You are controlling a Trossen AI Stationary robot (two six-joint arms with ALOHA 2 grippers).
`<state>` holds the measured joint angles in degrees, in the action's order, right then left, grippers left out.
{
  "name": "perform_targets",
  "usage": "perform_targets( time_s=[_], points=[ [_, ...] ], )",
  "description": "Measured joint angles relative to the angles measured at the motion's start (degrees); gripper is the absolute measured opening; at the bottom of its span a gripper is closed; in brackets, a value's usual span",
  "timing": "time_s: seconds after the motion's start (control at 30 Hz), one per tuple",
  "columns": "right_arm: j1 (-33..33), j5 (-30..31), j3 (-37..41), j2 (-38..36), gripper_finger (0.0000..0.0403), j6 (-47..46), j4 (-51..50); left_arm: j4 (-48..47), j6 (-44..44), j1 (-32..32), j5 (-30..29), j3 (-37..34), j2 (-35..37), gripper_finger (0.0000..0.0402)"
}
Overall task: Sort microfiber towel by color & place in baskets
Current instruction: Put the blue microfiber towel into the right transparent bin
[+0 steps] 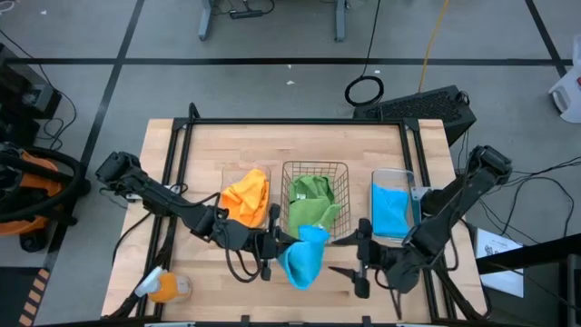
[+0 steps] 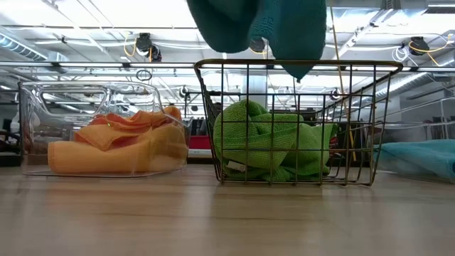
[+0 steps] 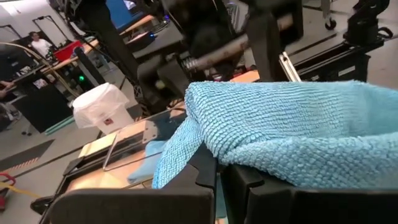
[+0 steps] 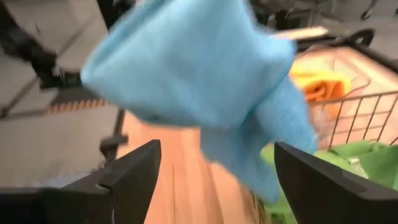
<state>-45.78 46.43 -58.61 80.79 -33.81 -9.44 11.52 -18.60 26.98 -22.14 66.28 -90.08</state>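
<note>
My left gripper [image 1: 280, 250] is near the table's front edge, shut on a sky blue towel [image 1: 304, 259]. That towel also shows in the low view [image 2: 263, 28], high in front of the wire mesh basket [image 1: 314, 202]. The mesh basket holds green towels [image 2: 274, 146]. Orange-yellow towels [image 1: 247, 196] fill the left clear basket [image 2: 43, 107]. Another blue towel [image 1: 391, 211] lies in the right clear basket [image 1: 413, 182]. My right gripper [image 1: 361, 259] is open, just right of the held towel, its fingers [image 4: 134, 171] spread wide and facing it. My left gripper holds the blue towel by a bunched part [image 3: 249, 155] pinched between its two fingers, coming level from the table's left. The cloth drapes over the fingertips and hides the exact place. The towel is lifted clear of the table, and its free part [image 1: 313, 234] sticks out past the fingers.
A small hard orange-and-white object [image 1: 163, 289] lies at the table's near left corner. The three baskets stand in a row across the table's middle. Bare wood [image 1: 227, 145] lies behind them and in front of them on the left.
</note>
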Motion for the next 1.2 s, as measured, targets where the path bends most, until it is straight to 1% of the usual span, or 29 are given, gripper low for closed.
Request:
perform_targets(
  time_s=[0.13,0.27,0.37,0.47,0.5,0.57,0.7,0.87,1.0,1.07,1.13,1.2],
  points=[
    [-1.1,5.7,0.0,-1.7,0.0302,0.8,2.6,0.0,-1.4,-0.1,-2.5,0.0,0.0,0.0008],
    [-1.0,10.3,0.0,-1.5,0.0303,4.3,6.6,-0.1,-1.7,-0.8,-2.8,0.0,0.0,0.0008],
    [0.4,10.3,0.0,-0.9,0.0310,8.5,9.6,-0.6,-1.7,-1.7,-2.8,0.0,0.0,0.0009],
    [2.0,10.2,0.0,-0.9,0.0328,11.4,12.4,-0.6,-1.7,-2.4,-2.7,0.0,-0.4,0.0008],
    [2.6,9.9,0.0,-1.0,0.0335,12.3,12.7,-0.7,-1.7,-2.6,-2.4,0.0,-0.5,0.0008],
    [4.5,7.3,0.0,-0.9,0.0351,13.1,12.6,-0.7,-1.7,-2.7,-2.3,0.0,-0.5,0.0008],
    [8.5,-0.7,0.0,-0.5,0.0380,13.5,13.8,-0.5,-1.9,-2.6,-1.9,0.0,-0.5,0.0008],
    [12.4,-10.3,0.0,1.5,0.0391,16.2,16.0,-0.3,-4.5,-2.1,-1.9,0.0,-0.5,0.0009],
    [14.2,-10.9,0.0,3.6,0.0390,16.9,16.2,0.0,-4.8,-1.9,-1.9,0.0,-0.5,0.0008],
    [14.8,-10.8,0.0,4.4,0.0381,17.4,16.8,0.0,-5.6,-1.8,-1.9,0.0,-0.5,0.0008],
    [15.1,-10.8,0.0,4.7,0.0362,18.1,17.3,0.0,-6.0,-1.4,-1.9,0.0,-0.5,0.0008],
    [15.4,-10.9,0.0,5.1,0.0335,18.6,18.3,0.0,-6.1,-1.3,-1.8,0.0,-0.5,0.0008]
  ],
)
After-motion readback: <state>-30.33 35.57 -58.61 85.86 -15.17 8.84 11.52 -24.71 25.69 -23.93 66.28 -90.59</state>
